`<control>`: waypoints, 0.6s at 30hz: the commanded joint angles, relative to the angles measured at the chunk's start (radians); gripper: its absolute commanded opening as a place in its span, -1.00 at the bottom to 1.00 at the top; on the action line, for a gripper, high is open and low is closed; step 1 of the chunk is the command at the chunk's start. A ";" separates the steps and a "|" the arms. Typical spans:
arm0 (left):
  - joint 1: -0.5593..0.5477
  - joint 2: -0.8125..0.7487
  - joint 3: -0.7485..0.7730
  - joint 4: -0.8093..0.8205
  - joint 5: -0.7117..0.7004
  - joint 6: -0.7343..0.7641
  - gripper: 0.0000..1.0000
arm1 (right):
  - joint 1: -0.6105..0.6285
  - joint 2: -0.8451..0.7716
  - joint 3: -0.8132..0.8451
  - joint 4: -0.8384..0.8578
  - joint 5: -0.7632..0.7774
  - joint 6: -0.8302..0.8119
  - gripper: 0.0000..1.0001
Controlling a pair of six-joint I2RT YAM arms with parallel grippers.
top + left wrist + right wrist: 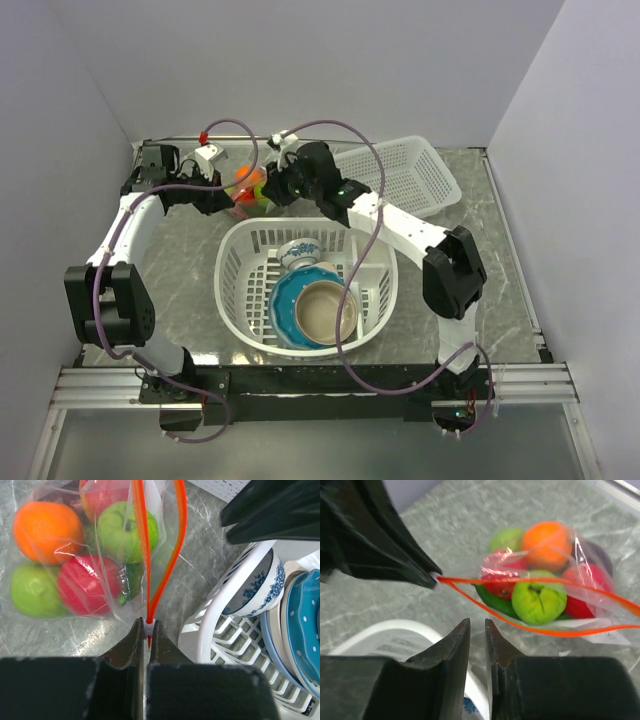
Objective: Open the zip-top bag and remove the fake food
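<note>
The zip-top bag (247, 190) lies on the table at the back, its red-orange zip strip (165, 565) parted into two diverging lines. The fake food (127, 529) is inside it: green, red and orange fruits, which also show in the right wrist view (538, 601). My left gripper (148, 626) is shut on the white slider at the end of the zip strip. My right gripper (477, 623) hovers just in front of the bag's open mouth (555, 625). Its jaws are a narrow gap apart with nothing between them. In the top view the two grippers (222, 196) (276, 186) flank the bag.
A white oval basket (236, 262) sits close in front of the bag, holding a blue-and-white bowl (298, 252), a teal plate (283, 312) and a beige bowl (325, 310). A white mesh tray (410, 172) lies at the back right. Walls close the back and both sides.
</note>
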 commanded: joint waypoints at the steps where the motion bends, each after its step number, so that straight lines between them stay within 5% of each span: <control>1: -0.006 -0.029 0.024 0.023 0.026 -0.001 -0.98 | -0.024 0.042 0.062 -0.011 0.000 -0.006 -0.42; 6: -0.006 -0.038 0.017 0.001 0.031 0.025 -0.98 | -0.027 0.119 0.131 -0.037 0.026 -0.004 -0.22; 18: -0.006 -0.062 0.017 -0.071 0.067 0.070 -0.98 | -0.028 0.235 0.253 -0.059 0.125 -0.019 0.94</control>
